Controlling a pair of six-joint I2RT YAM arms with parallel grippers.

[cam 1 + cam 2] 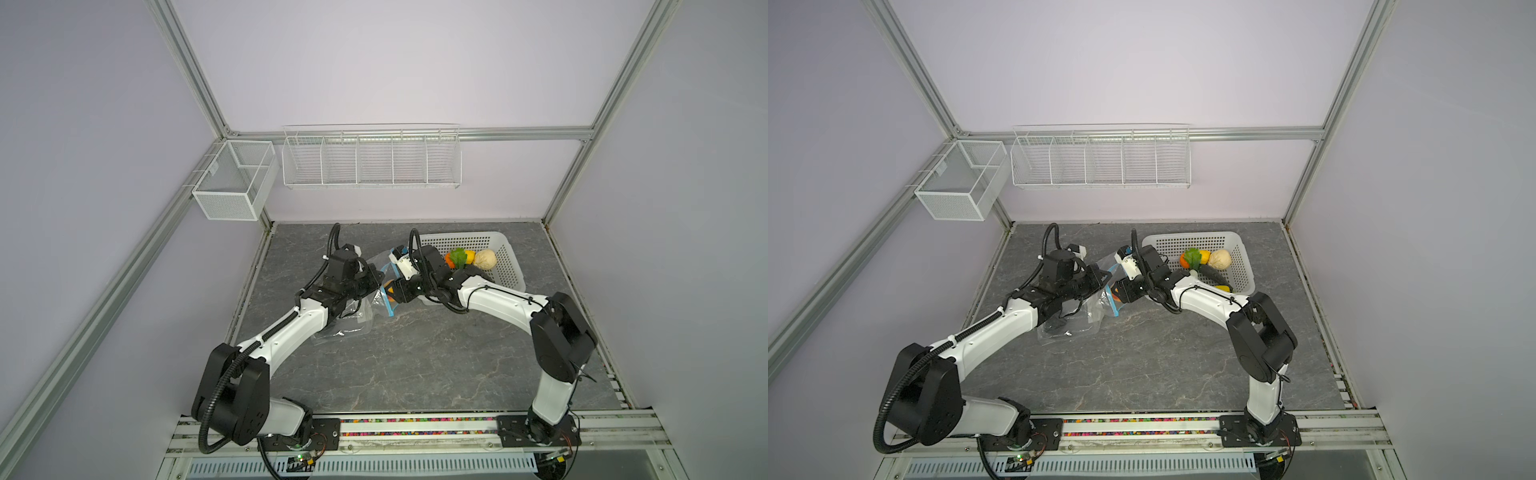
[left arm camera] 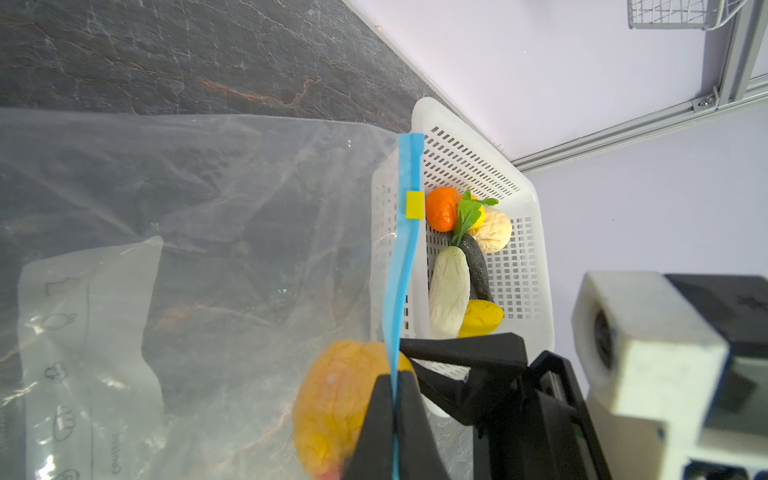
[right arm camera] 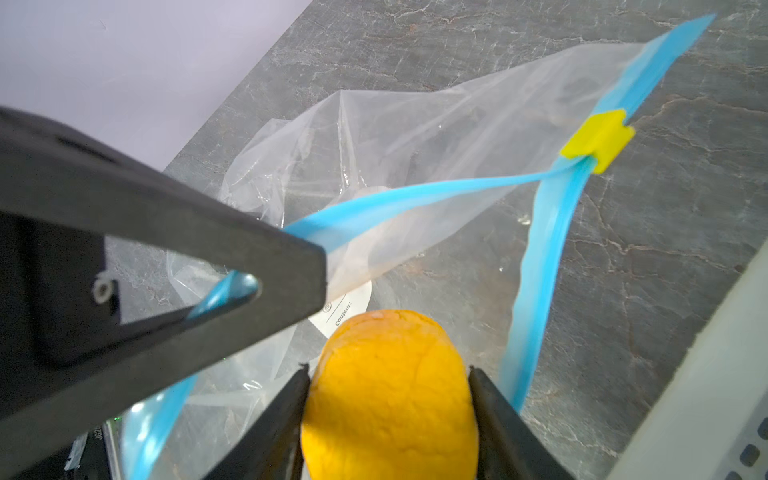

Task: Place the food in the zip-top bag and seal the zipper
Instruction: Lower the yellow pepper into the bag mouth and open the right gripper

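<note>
Yellow-orange peach (image 3: 390,399) sat clamped between the two black fingers of the right gripper (image 3: 389,374), one on each flank, jaws spread to the fruit's width. Left gripper (image 2: 392,386) was pinched tight on one lip of the blue zipper (image 2: 409,166), jaws together with only the strip between them. Peach lay at the mouth of the zip-top bag (image 2: 208,208), between that raised lip and the lower one. Yellow slider (image 2: 414,204) sat further along, where the lips rejoined. Bag trailed over the grey desk (image 1: 415,365) near its middle. White basket (image 1: 509,257), by the far edge toward the right corner, held the orange (image 2: 442,208), beige ball (image 2: 494,230), white oblong (image 2: 449,291), dark piece (image 2: 478,270) and yellow oblong (image 2: 480,318).
</note>
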